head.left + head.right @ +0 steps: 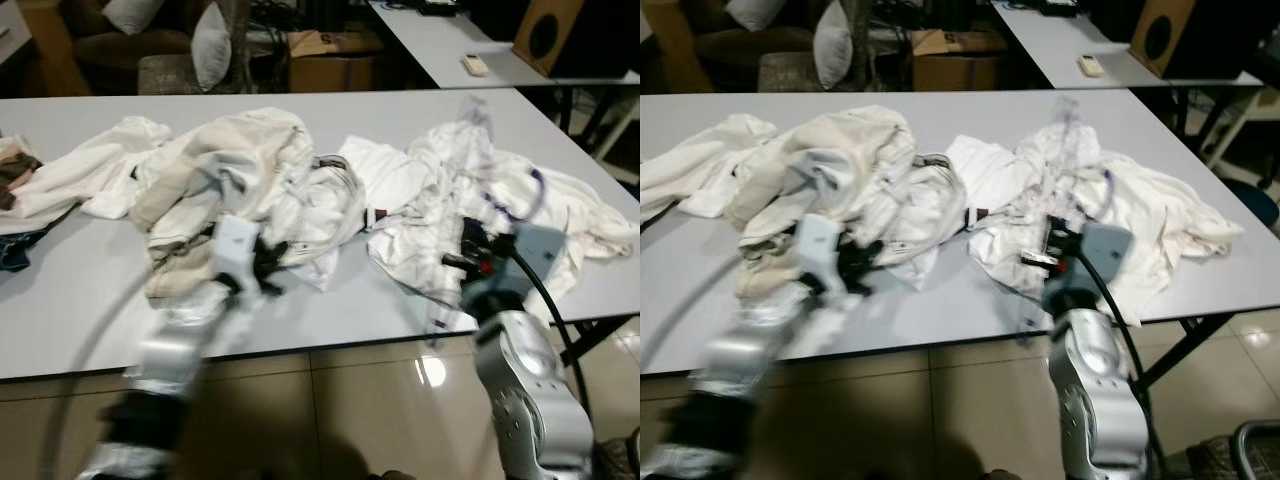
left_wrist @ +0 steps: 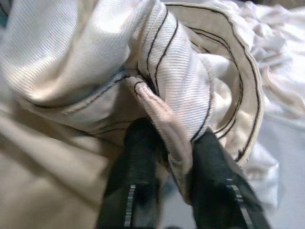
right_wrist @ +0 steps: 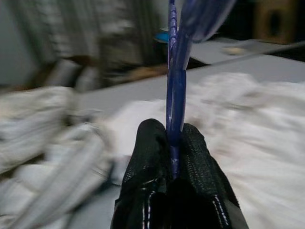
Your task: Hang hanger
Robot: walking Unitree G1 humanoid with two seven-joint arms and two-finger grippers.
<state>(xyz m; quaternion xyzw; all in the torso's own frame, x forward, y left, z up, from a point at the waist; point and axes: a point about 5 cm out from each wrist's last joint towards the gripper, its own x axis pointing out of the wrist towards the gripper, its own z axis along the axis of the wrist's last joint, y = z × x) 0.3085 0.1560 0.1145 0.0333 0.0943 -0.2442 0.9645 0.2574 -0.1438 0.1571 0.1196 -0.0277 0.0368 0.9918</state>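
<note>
My right gripper [image 1: 468,242] hovers over the near right part of the grey table [image 1: 400,110], above a heap of white clothes [image 1: 420,190]. In the right wrist view it [image 3: 169,133] is shut on the thin bar of a blue translucent hanger [image 3: 173,71], which stands up from the fingers. The left gripper [image 1: 266,266] is at the near edge of a cream garment with dark stitching [image 1: 230,160]. In the left wrist view a stitched fold of that garment [image 2: 164,119] lies pinched between its black fingers [image 2: 138,162].
More white clothes [image 1: 100,165] spread to the left, with a dark garment [image 1: 14,250] at the table's left edge. Behind stand a second table [image 1: 440,40] with a remote [image 1: 476,65], a cardboard box [image 1: 330,60] and a cushioned chair [image 1: 205,50]. Shiny tiled floor [image 1: 380,400] lies below.
</note>
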